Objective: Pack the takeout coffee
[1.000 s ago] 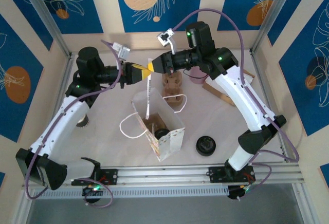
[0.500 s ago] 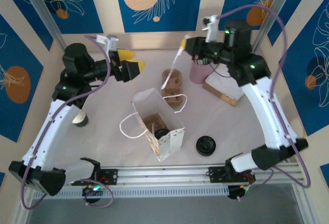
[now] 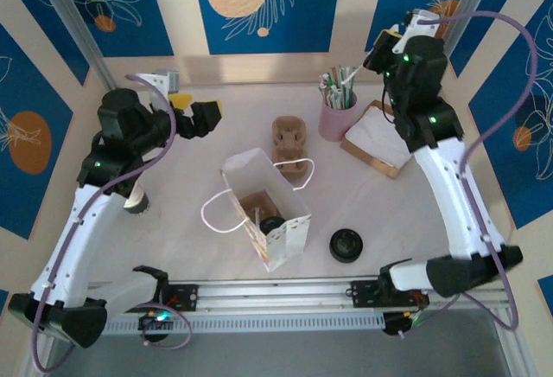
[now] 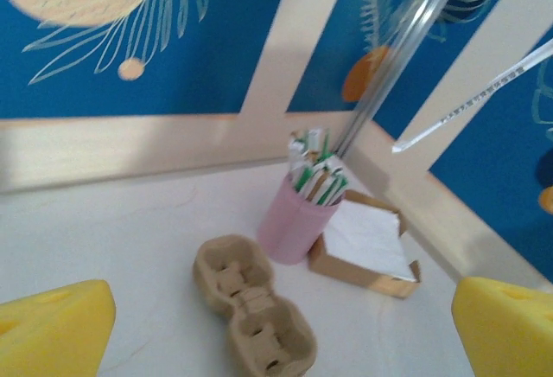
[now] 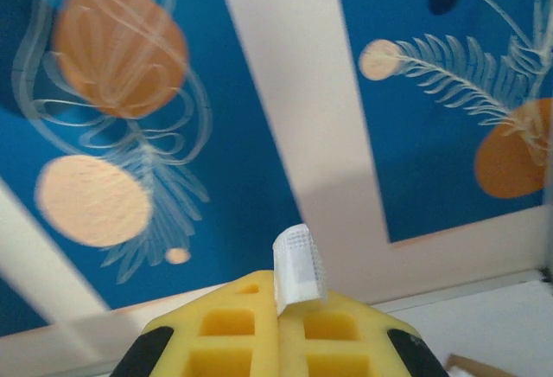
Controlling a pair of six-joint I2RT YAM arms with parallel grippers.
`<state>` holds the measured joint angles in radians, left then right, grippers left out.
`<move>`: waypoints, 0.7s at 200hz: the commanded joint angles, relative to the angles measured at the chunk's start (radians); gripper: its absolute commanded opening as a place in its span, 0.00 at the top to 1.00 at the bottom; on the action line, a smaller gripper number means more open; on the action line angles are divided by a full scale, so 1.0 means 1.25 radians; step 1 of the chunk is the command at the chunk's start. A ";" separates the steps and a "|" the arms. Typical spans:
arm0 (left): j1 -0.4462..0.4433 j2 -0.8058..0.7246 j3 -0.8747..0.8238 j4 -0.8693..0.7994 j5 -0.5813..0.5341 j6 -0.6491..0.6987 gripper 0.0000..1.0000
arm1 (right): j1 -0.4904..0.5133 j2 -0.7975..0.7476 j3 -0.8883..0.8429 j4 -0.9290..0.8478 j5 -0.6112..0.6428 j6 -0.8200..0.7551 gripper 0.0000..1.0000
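Your left end effector [image 3: 195,112] hangs spread wide above the far left of the worktop [image 3: 380,204]. At centre, the takeout coffee [image 3: 271,224] sits down inside the open paper bag [image 3: 281,240], black lid up. A loose lid [image 3: 344,245] lies right of the bag. Your right end effector [image 5: 278,316] is pressed together, pinching a wrapped straw [image 5: 298,265], raised beyond the pink straw cup [image 3: 337,119]

Pink straw cup [image 3: 337,118] stands between carrier [image 3: 289,137] and napkin box [image 3: 377,140].
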<state>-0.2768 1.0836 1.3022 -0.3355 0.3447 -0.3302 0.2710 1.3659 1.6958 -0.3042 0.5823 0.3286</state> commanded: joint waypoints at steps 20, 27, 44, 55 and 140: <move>0.008 -0.003 -0.054 0.019 -0.051 0.011 0.00 | -0.045 0.144 0.067 0.062 0.096 -0.060 1.00; 0.008 0.000 -0.059 0.021 -0.053 0.014 0.00 | -0.055 0.164 0.081 0.058 0.082 -0.055 1.00; 0.009 0.010 -0.070 0.028 -0.057 0.019 0.00 | -0.072 0.219 0.111 0.050 0.044 -0.047 1.00; 0.009 0.014 -0.079 0.038 -0.057 0.018 0.00 | -0.078 0.251 0.126 0.041 0.031 -0.045 1.00; 0.023 0.044 -0.137 0.093 -0.029 0.001 0.00 | -0.079 0.373 0.113 -0.036 -0.088 -0.021 1.00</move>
<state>-0.2653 1.1347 1.1408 -0.2684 0.2871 -0.3305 0.1642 1.8317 1.8565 -0.3317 0.5232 0.2893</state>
